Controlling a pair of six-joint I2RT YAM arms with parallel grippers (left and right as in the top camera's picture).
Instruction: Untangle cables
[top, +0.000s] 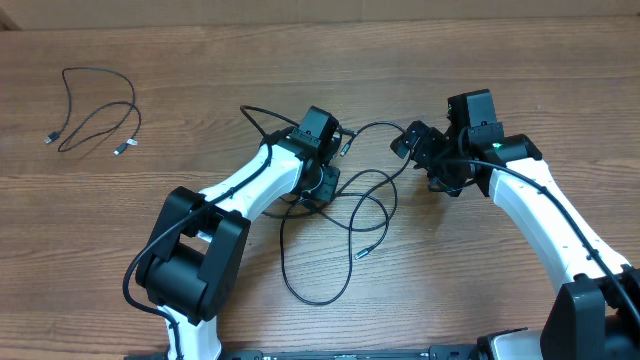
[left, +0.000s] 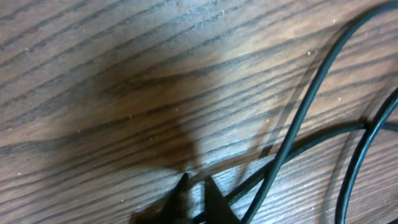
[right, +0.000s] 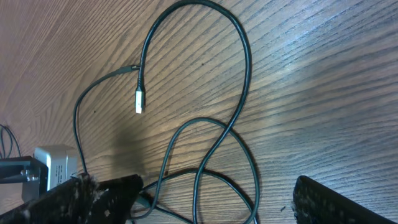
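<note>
A tangle of thin black cables (top: 345, 215) lies in loops at the table's middle, with one silvery plug end (top: 361, 255) toward the front. My left gripper (top: 322, 188) sits down on the tangle's left side. In the left wrist view its fingertips (left: 196, 186) are nearly together on a cable strand (left: 292, 134) that runs in between them. My right gripper (top: 420, 160) is open at the tangle's right end. In the right wrist view its fingers (right: 217, 199) stand wide apart above crossed cable loops (right: 239, 81) and a silvery plug (right: 139, 101).
A separate thin black cable (top: 95, 110) with two small plugs lies loose at the far left. A small grey block (right: 56, 163) shows at the left edge of the right wrist view. The table is brown wood grain (top: 500, 60).
</note>
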